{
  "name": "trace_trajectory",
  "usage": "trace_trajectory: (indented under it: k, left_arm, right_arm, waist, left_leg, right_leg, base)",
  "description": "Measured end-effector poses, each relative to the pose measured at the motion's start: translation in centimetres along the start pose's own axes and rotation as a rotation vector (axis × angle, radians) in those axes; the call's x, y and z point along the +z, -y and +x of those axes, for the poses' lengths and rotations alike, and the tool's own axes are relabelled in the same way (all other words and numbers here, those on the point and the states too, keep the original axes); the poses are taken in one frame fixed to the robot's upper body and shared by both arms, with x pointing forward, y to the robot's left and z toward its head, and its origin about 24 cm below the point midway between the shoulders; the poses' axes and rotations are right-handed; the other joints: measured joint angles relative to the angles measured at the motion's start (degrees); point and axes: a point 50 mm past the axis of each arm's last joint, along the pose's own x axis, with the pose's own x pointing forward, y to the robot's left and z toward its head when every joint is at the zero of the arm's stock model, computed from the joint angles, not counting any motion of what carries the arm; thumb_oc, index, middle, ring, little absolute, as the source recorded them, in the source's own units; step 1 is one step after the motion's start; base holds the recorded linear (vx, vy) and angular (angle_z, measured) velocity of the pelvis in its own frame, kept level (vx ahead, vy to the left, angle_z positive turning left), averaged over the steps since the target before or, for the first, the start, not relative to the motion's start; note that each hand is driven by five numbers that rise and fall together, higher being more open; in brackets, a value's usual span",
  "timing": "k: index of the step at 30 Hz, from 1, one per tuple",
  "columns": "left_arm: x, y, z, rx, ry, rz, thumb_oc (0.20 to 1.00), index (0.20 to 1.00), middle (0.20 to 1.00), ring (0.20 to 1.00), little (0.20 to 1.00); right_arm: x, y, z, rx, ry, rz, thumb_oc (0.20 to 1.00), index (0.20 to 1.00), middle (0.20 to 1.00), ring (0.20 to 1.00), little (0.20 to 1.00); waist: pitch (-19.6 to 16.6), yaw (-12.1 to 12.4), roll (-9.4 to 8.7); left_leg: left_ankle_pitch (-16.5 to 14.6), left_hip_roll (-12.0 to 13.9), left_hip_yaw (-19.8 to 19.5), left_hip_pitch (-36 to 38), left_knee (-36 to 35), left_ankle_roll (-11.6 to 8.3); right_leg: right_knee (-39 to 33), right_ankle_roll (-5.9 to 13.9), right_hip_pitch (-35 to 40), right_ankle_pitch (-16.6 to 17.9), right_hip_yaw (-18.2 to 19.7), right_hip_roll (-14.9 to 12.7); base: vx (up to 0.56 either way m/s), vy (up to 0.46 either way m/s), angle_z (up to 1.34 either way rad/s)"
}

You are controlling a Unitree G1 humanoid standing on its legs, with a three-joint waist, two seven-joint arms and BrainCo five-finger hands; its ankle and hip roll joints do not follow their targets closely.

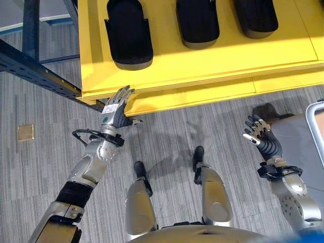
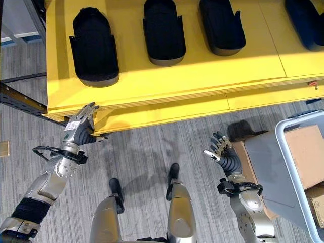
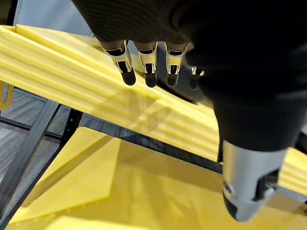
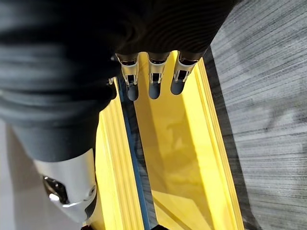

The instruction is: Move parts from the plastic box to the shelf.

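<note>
Both hands empty: left robot hand (image 1: 115, 109) fingers straight at the yellow shelf (image 1: 212, 66) front edge, right robot hand (image 2: 225, 154) relaxed open over the floor beside the plastic box (image 2: 298, 167). Looks between transfers, so the next move likely calls for reaching right into the box. Black moulded parts (image 2: 95, 48) lie in a row on the shelf, rounded ends toward the robot.

A grey striped carpet floor (image 1: 172, 131) lies below. A small brass floor plate (image 1: 26, 132) is set in it, near its left edge.
</note>
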Motion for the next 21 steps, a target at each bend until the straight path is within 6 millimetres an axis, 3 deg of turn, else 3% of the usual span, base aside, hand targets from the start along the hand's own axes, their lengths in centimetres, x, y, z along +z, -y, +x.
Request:
trace_trajectory:
  k: [21]
  left_arm:
    - [1.8,-0.6,2.8,0.042,0.076,0.092,1.000,1.000,1.000,1.000,1.000]
  right_arm:
    - [0.0,0.0,0.0,-0.001,-0.001,0.000,1.000,1.000,1.000,1.000,1.000]
  waist:
    - [0.12,-1.61,-0.10]
  left_leg:
    - [-0.28,0.49,1.26,-0.50,0.45,-0.08]
  right_leg:
    - [1.31,-0.34,-2.07,-0.25,1.41,0.49]
  base:
    - [0.00,0.001,-0.02]
